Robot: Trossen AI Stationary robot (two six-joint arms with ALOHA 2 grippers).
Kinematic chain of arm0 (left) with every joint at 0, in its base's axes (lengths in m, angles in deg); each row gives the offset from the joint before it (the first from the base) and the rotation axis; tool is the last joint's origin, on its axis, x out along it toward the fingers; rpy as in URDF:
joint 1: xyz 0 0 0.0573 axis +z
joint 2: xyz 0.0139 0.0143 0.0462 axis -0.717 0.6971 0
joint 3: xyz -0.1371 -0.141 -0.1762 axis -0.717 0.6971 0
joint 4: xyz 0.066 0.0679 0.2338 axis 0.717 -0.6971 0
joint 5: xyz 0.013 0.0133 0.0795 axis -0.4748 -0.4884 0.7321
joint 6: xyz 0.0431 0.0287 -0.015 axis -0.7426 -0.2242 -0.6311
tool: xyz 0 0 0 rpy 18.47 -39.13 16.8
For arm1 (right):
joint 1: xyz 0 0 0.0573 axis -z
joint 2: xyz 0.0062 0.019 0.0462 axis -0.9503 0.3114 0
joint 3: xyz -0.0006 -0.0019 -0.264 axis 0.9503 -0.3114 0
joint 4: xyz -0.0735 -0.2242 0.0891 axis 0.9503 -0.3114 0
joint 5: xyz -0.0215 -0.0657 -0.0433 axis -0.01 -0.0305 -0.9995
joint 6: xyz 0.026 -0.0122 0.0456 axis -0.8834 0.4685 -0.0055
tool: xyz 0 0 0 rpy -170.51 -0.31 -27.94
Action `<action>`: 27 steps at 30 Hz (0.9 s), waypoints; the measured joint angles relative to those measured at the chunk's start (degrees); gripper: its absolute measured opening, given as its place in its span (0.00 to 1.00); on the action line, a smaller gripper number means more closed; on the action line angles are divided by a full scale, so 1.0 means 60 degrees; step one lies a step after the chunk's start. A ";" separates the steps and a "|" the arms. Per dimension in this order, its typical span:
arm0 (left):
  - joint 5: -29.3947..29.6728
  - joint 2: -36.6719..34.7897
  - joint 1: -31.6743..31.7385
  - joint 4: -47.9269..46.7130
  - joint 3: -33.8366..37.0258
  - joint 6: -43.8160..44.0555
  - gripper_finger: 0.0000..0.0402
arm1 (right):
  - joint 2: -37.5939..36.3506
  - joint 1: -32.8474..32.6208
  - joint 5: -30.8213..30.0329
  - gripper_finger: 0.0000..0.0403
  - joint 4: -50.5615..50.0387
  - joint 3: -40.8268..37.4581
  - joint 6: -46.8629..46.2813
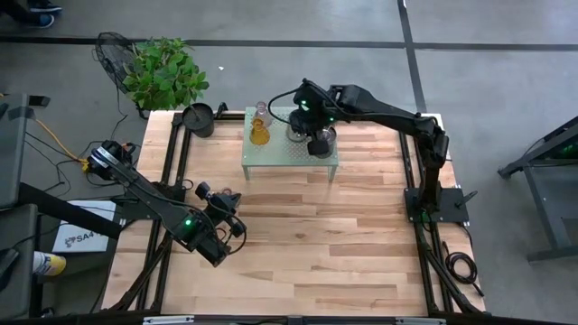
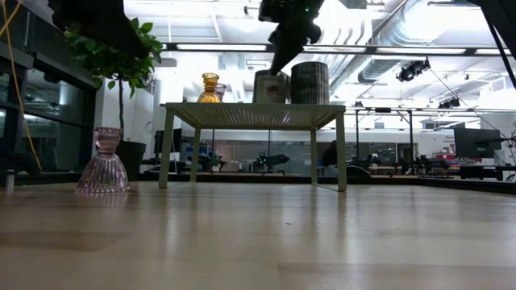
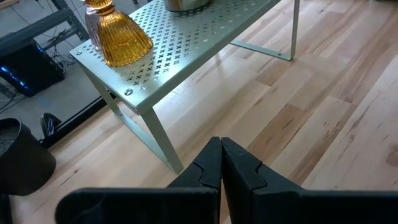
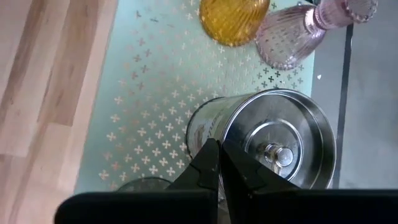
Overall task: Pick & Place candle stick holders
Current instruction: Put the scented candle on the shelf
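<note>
Hovering over the pale green perforated metal stand [image 1: 291, 161], the right gripper [image 4: 219, 163] has its dark fingers pressed together, gripping nothing, just above a silvery-grey round metal holder [image 4: 273, 140]. A second ribbed grey holder [image 2: 310, 83] stands beside it on the stand. At the stand's other end sit the amber-orange ribbed glass holder [image 3: 121, 38] and a pale pink glass holder [image 4: 298, 34], touching. Another pink glass holder [image 2: 102, 164] stands on the wooden table [image 1: 343, 244], well apart from the stand. The left gripper [image 3: 221, 163] waits closed and empty near the stand's front
</note>
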 joint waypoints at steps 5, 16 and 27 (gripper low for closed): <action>-0.0007 0.0000 0.0000 0.0032 0.0000 0.0000 0.00 | 0.0000 -0.0007 0.0035 0.00 -0.0044 0.0000 -0.0210; -0.0152 0.0000 0.0000 0.0051 -0.0004 0.0000 0.00 | -0.0015 0.0004 -0.0233 0.00 -0.0230 0.0000 -0.0497; -0.0163 0.0001 0.0000 0.0051 -0.0004 -0.0025 0.00 | -0.0015 0.0004 -0.0304 0.00 -0.0333 0.0007 -0.0642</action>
